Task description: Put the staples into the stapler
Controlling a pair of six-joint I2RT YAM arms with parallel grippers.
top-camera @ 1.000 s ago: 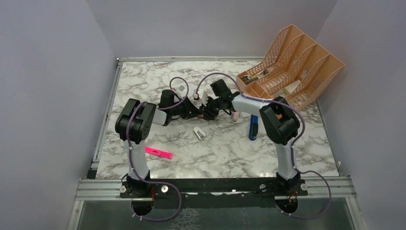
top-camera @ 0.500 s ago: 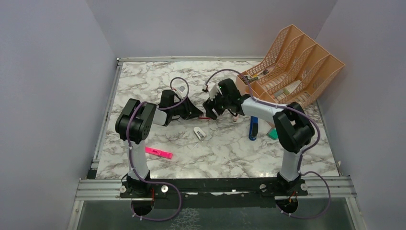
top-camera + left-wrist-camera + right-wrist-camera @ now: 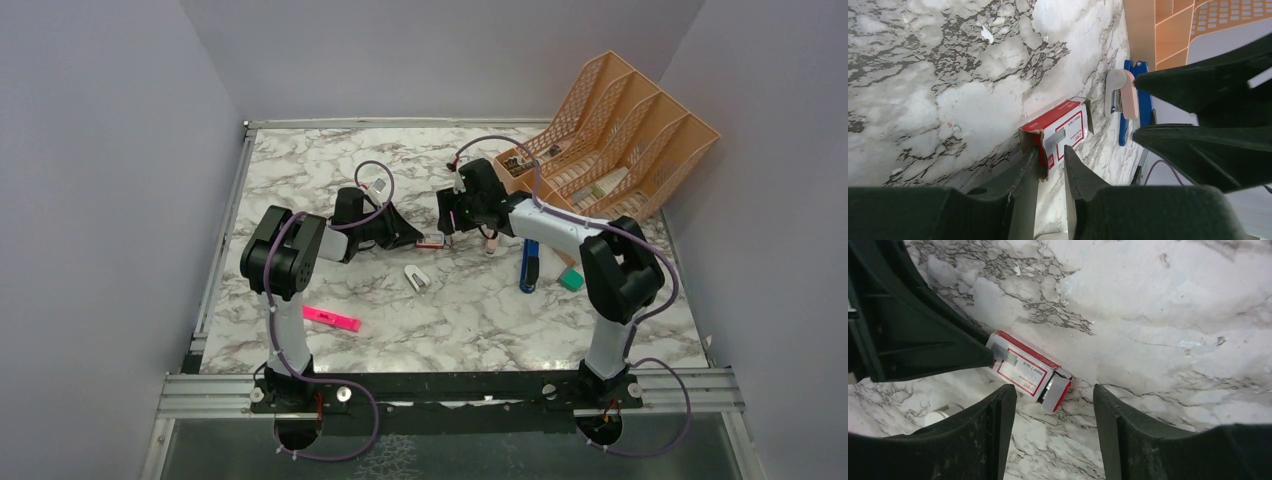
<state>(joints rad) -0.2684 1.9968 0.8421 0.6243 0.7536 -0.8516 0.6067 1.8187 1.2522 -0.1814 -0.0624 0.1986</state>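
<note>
While left gripper pinches staple box | right gripper spread wide, just beside it

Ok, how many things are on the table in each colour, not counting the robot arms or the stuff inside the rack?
Red-and-white: 1, staple box
Pink: 1, highlighter
Pink-and-white: 1, stapler
White: 1, small white item
Blue: 1, blue tool
Green: 1, small block
Orange: 1, file rack
Total: 7
</note>
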